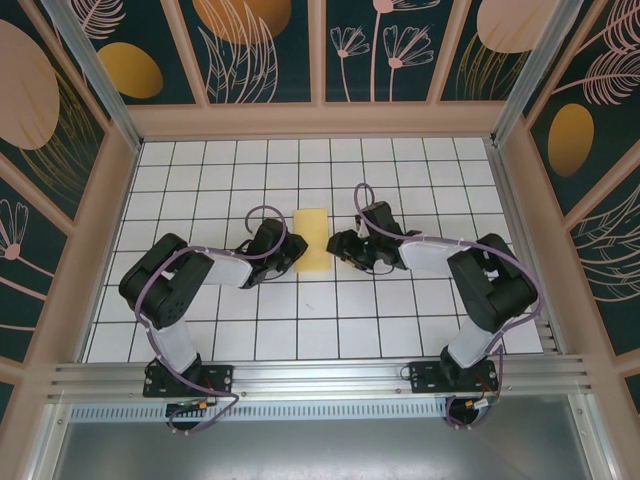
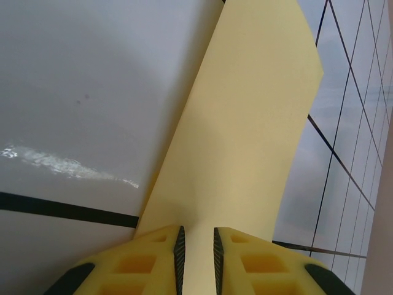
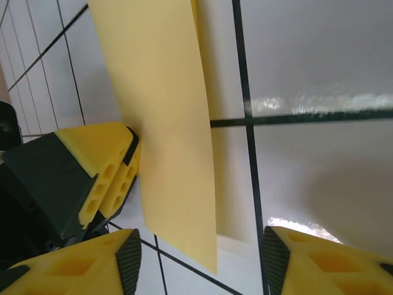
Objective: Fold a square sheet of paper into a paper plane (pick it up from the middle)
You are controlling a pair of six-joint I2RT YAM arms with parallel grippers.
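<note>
The left tool [image 2: 196, 249], its yellow ribbed fingers slightly apart, is at the near edge of the thin yellow sheet of paper [image 2: 245, 135], which is folded to a narrow rectangle with its upper flap lifted. The right tool [image 3: 196, 258] has its fingers apart, with the sheet's corner in the gap. The sheet rests between both tools at the middle of the white gridded desk [image 1: 400, 330].

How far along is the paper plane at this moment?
Early. Done: the square sheet of paper looks folded once into a narrow rectangle. In hand: the left gripper is slightly open at one long edge; the right gripper stands open around the opposite edge. Still to do: the nose and wing folds; no dart shape yet.
</note>
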